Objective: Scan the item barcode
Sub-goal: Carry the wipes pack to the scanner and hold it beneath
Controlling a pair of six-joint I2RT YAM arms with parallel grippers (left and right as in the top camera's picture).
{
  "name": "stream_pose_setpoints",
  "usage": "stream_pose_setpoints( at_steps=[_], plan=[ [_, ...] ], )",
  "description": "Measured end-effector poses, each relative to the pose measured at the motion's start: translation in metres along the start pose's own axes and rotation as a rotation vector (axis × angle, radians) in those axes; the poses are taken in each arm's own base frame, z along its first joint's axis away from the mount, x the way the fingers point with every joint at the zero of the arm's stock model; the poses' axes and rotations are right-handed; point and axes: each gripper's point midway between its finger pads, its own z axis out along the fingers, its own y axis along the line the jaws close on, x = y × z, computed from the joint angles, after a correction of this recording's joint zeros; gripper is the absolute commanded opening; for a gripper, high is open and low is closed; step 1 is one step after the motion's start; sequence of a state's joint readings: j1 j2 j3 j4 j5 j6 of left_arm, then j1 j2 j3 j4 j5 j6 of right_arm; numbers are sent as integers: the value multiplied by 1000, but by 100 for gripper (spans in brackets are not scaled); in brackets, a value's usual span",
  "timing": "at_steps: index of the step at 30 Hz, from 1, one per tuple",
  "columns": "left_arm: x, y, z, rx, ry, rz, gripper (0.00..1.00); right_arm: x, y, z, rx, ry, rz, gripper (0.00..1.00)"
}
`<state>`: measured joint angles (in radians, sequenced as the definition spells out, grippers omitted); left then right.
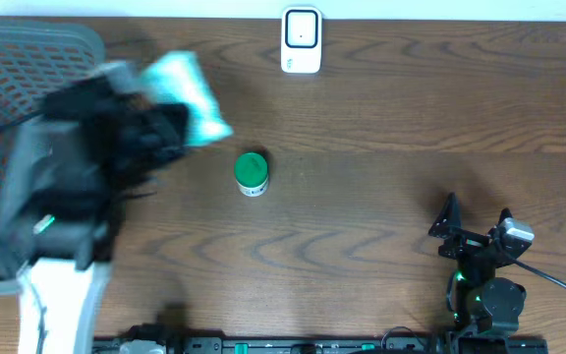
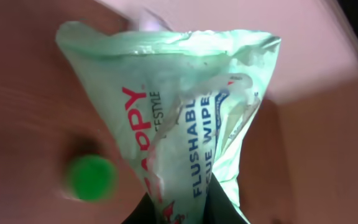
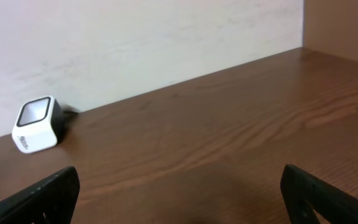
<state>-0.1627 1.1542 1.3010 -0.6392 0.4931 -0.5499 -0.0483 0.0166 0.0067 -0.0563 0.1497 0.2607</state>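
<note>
Right gripper, nearest the front edge, is standing with jaws spread wide, grasping nothing; mid-table, a green-capped bottle is standing upright; just beyond, the left gripper is pinching the green wipes packet beside the basket; the barcode scanner is sitting at the far edge

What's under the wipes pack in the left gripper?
Only bare wooden table shows around the wipes pack; the green-capped bottle stands off to one side, not beneath. The patch directly behind the pack is covered.
</note>
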Motion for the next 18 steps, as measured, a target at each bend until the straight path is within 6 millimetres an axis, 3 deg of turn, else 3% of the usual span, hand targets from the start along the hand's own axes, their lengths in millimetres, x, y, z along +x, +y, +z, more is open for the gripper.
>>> stream_pose_setpoints(
  at_steps=[3, 8, 13, 18],
  plan=[
    [45, -35, 53, 130, 213, 55, 7, 0, 0, 0, 1, 0, 0, 99],
    [112, -58, 118, 325, 533, 32, 7, 0, 0, 0, 1, 0, 0, 99],
    [147, -59, 149, 520, 760, -57, 7, 0, 0, 0, 0, 0, 0, 99],
    [180, -42, 164, 577, 993, -281, 7, 0, 0, 0, 0, 0, 0, 99]
  ],
)
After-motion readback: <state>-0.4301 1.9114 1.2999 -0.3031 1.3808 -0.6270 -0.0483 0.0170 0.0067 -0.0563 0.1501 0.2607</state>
